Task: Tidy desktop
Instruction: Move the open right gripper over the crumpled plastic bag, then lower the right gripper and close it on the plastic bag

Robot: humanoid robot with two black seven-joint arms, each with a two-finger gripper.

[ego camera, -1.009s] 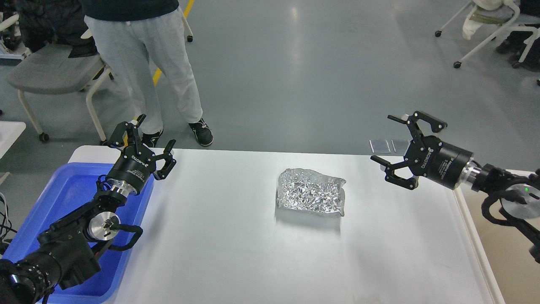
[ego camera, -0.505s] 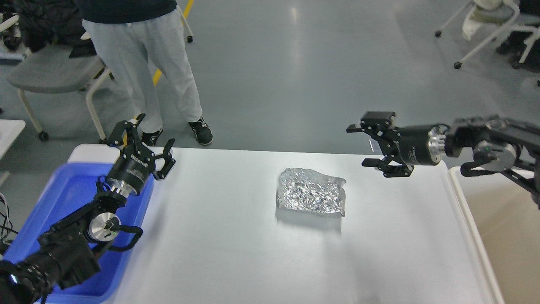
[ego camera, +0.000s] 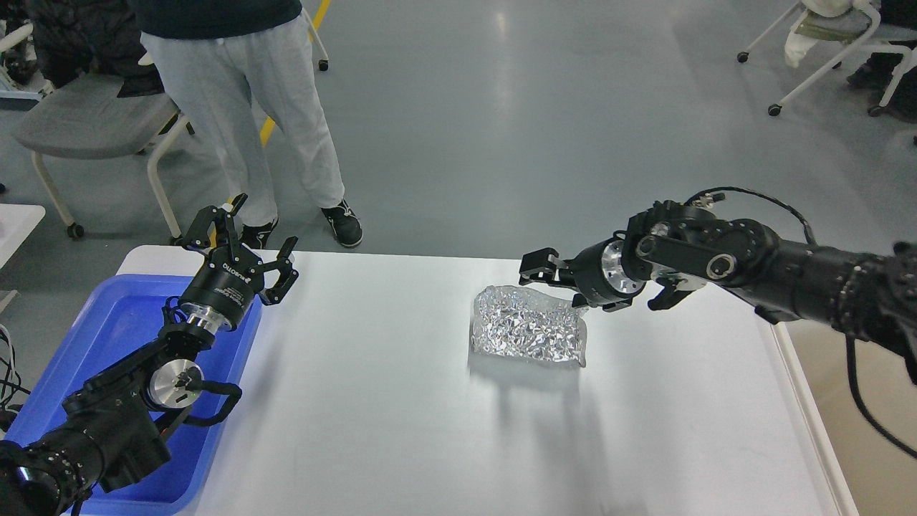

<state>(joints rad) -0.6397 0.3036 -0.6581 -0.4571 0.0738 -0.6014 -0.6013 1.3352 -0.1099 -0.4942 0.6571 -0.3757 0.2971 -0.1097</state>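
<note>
A crumpled sheet of silver foil (ego camera: 529, 326) lies near the middle of the white desktop (ego camera: 387, 416). My right gripper (ego camera: 555, 283) reaches in from the right and hovers at the foil's far right corner. Its fingers are spread and hold nothing; whether they touch the foil I cannot tell. My left gripper (ego camera: 243, 240) is open and empty, held above the desktop's far left corner, over the far edge of the blue bin (ego camera: 100, 337).
A beige-white bin (ego camera: 852, 401) stands against the desktop's right edge. A person in grey trousers (ego camera: 243, 115) stands just beyond the far left corner. Wheeled chairs stand at the far left (ego camera: 86, 122) and far right (ego camera: 831, 43).
My right arm has swung left and down, bringing its gripper from above the desktop's far right edge to the foil's far right corner. The left arm and the foil have not moved.
</note>
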